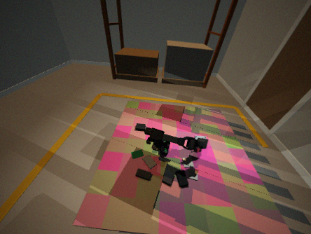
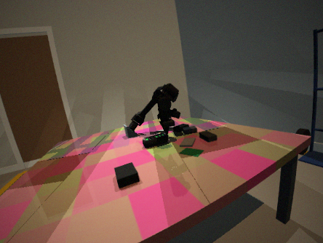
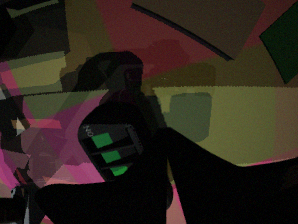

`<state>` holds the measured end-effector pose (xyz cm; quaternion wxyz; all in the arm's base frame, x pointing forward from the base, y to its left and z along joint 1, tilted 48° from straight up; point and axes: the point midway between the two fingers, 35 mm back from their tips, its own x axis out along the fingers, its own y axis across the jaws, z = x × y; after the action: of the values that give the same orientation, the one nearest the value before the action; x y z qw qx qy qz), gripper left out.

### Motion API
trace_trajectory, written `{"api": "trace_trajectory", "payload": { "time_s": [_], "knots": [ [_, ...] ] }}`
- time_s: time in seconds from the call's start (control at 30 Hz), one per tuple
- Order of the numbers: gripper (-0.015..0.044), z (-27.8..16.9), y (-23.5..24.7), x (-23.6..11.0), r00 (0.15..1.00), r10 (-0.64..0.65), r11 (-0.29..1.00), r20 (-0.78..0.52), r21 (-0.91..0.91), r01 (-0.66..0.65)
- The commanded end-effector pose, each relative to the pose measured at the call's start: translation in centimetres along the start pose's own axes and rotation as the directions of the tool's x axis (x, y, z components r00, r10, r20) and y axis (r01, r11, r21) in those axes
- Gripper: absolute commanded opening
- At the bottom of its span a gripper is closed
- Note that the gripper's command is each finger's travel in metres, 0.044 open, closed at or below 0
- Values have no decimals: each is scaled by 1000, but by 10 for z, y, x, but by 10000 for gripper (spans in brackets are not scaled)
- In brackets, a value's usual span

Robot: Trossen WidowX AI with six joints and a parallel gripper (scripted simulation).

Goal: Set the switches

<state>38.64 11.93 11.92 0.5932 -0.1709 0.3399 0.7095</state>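
The dark grey controller unit (image 1: 164,151) (image 2: 156,140) (image 3: 111,148) lies flat on its base near the middle of the patchwork bench top (image 1: 224,196) (image 2: 153,207). Green switch ends show on its top; in the wrist view three green ends are visible, and the rest of the row is hidden behind my dark fingers. My gripper (image 1: 162,146) (image 2: 166,132) is shut and empty. It points down over one end of the unit. I cannot tell whether the tips touch a switch.
A black box (image 1: 141,127) (image 2: 126,174) stands apart from the unit. A green plate (image 1: 137,153) (image 2: 191,152) (image 3: 282,39), a brown-grey plate (image 1: 150,161) (image 2: 188,142) (image 3: 200,10), a dark box (image 1: 143,174) (image 2: 208,135) and several dark modules (image 1: 175,176) (image 2: 183,128) lie close by.
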Motion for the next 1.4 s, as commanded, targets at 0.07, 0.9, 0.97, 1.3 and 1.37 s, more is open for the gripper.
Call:
{"api": "trace_trajectory", "payload": {
  "time_s": [0.07, 0.9, 0.97, 1.3, 1.37],
  "knots": [
    [0, -4, 4, 4, 1000, 16, 1000, -6, -16, -16],
    [262, -7, 57, -20, 978, -142, 965, -155, -243, 101],
    [315, -8, 62, -22, 974, -155, 959, -166, -261, 109],
    [440, -8, 60, -15, 974, -156, 959, -166, -261, 109],
    [440, -8, 60, -11, 974, -156, 959, -166, -261, 109]
  ]
}}
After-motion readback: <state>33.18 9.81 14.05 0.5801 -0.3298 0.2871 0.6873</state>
